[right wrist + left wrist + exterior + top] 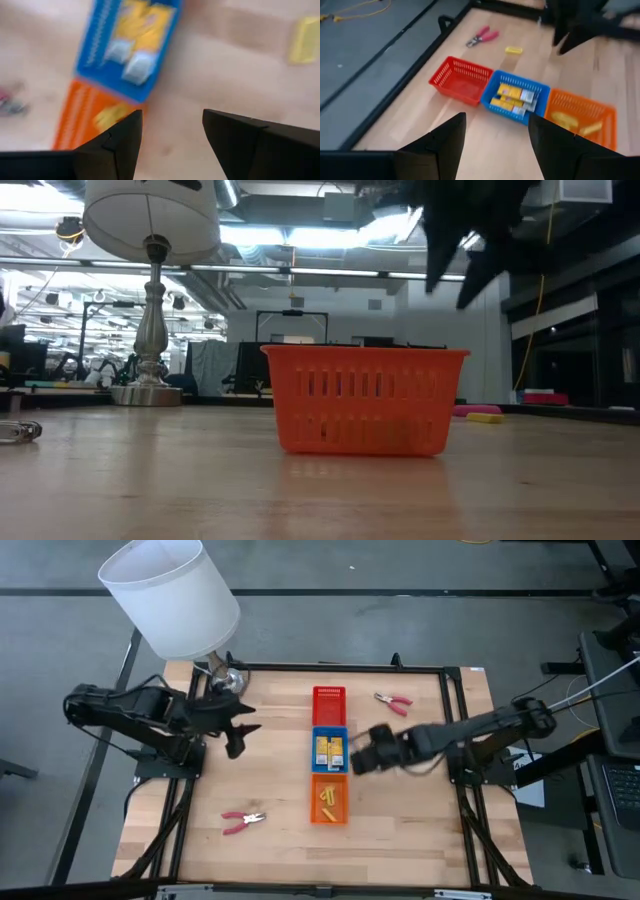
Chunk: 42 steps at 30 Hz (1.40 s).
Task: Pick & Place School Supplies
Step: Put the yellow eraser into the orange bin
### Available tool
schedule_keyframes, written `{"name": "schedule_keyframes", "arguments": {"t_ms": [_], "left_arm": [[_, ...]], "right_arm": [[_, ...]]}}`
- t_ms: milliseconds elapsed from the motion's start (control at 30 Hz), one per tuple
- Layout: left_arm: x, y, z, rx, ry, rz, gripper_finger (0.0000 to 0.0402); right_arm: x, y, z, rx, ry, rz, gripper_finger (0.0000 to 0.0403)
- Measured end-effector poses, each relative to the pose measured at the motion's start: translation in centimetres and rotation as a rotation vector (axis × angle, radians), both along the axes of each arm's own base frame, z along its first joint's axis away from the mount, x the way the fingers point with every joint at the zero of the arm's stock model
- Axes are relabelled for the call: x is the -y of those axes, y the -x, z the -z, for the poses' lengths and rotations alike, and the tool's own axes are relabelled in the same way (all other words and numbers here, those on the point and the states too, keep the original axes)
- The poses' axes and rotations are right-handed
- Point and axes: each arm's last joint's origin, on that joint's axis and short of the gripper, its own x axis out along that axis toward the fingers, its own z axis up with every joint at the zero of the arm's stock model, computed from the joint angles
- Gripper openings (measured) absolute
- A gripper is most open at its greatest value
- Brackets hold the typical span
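Observation:
Three trays stand in a row at the table's middle: a red tray (pixel 328 698) farthest, a blue tray (pixel 330 748) holding yellow packets (pixel 512 97), and an orange tray (pixel 329 798) holding yellow sticks (pixel 570 122). One red-handled pliers (pixel 393 700) lies at the far right, another (pixel 243 822) at the near left. A loose yellow piece (pixel 513 50) lies on the table right of the blue tray. My right gripper (pixel 358 755) hangs open and empty above the table, just right of the blue tray. My left gripper (pixel 240 732) is open and empty, left of the trays.
A lamp with a white shade (pixel 172 595) stands at the table's far left corner, close behind my left arm. A black frame (pixel 340 668) runs round the table's edges. Bare wood lies between the trays and the near-left pliers.

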Motion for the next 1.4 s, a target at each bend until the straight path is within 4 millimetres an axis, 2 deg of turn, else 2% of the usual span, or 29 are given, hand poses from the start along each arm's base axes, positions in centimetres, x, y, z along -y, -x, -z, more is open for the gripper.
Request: {"name": "schedule_keyframes", "arguments": {"t_ms": [100, 233, 333, 467, 667, 867, 1000, 1400], "left_arm": [[-0.3, 0.6, 1.0, 0.062, 0.046, -0.032, 0.0212], [-0.2, 0.3, 2.0, 0.125, 0.097, -0.030, 0.0212], [0.0, -0.1, 2.4, 0.132, 0.104, -0.022, 0.0212], [0.3, -0.5, 2.4, 0.143, 0.082, -0.014, 0.0212], [0.4, -0.3, 2.1, 0.164, 0.050, -0.024, 0.0212], [0.4, -0.1, 2.1, 0.163, 0.029, -0.022, 0.0212], [0.3, -0.1, 2.0, 0.165, 0.027, -0.021, 0.0212], [0.2, 0.4, 1.7, 0.188, 0.046, -0.024, 0.0212]], "right_arm": [[3.3, 1.2, 1.3, -0.061, -0.014, 0.034, 0.0213], [7.2, 2.3, 3.0, -0.150, -0.038, 0.060, 0.0213], [9.4, 3.1, 4.2, -0.218, -0.055, 0.072, 0.0213], [11.3, 3.9, 5.1, -0.278, -0.072, 0.079, 0.0213], [12.5, 4.7, 6.2, -0.300, -0.088, 0.089, 0.0213], [12.5, 4.8, 7.3, -0.267, -0.102, 0.077, 0.0213], [12.6, 4.8, 8.8, -0.303, -0.120, 0.076, 0.0213], [13.3, 3.5, 11.9, -0.371, -0.132, 0.032, 0.0213]]}}
